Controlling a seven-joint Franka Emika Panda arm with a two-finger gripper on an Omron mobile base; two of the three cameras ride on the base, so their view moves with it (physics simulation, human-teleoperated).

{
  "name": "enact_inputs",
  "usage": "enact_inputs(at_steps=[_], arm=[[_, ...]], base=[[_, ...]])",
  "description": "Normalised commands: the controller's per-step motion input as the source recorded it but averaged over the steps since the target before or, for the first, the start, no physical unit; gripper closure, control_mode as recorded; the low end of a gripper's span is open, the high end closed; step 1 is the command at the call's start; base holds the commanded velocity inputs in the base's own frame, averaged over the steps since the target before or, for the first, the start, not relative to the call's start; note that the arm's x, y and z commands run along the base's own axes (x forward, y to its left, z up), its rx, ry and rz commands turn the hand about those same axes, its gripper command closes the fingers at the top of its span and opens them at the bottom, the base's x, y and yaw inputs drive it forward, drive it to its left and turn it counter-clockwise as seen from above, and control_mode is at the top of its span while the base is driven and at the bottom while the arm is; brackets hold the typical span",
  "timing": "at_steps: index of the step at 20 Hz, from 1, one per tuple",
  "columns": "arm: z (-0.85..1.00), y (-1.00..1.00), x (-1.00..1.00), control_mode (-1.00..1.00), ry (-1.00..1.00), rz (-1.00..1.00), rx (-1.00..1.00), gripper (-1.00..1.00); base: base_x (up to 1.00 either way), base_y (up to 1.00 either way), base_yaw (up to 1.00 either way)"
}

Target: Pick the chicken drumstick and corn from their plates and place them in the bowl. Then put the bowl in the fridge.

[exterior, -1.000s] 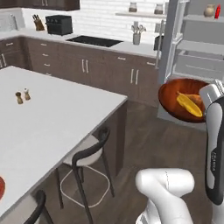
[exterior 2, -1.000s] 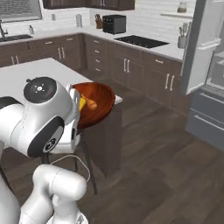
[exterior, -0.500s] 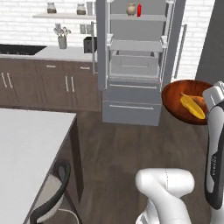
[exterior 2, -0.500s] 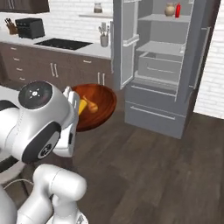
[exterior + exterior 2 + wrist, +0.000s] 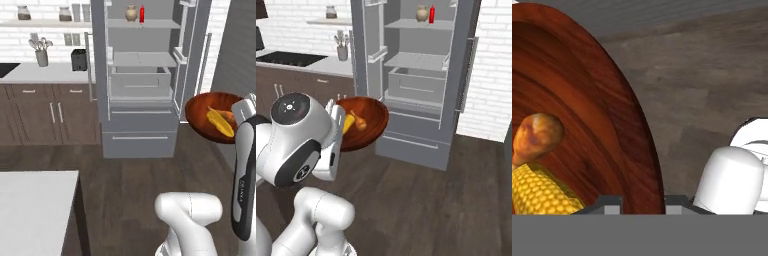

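Now the base has swung from the tabletop to face the open fridge (image 5: 142, 80); the claw (image 5: 643, 202) stays clamped on the bowl's (image 5: 368, 122) rim, corn (image 5: 220, 123) and drumstick (image 5: 534, 135) inside, ready for shelving.

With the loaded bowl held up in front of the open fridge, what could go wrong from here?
1. The gripper pinches only the bowl rim; the bowl might tilt or slip.
2. The corn and drumstick lie loose and could roll out.
3. The fridge shelves look closely spaced; the bowl could clip a shelf edge or a door.
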Motion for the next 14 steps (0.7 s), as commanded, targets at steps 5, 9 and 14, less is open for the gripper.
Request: enact_inputs(at_steps=[5,9,14], arm=[[0.0,0.0,0.0,1.0,0.0,0.0,0.0,1.0],[0.0,0.0,0.0,1.0,0.0,0.0,0.0,1.0],[0.0,0.0,0.0,1.0,0.0,0.0,0.0,1.0]], base=[[1.0,-0.33,-0.13],[1.0,0.32,-0.2],[1.0,0.46,-0.23]])
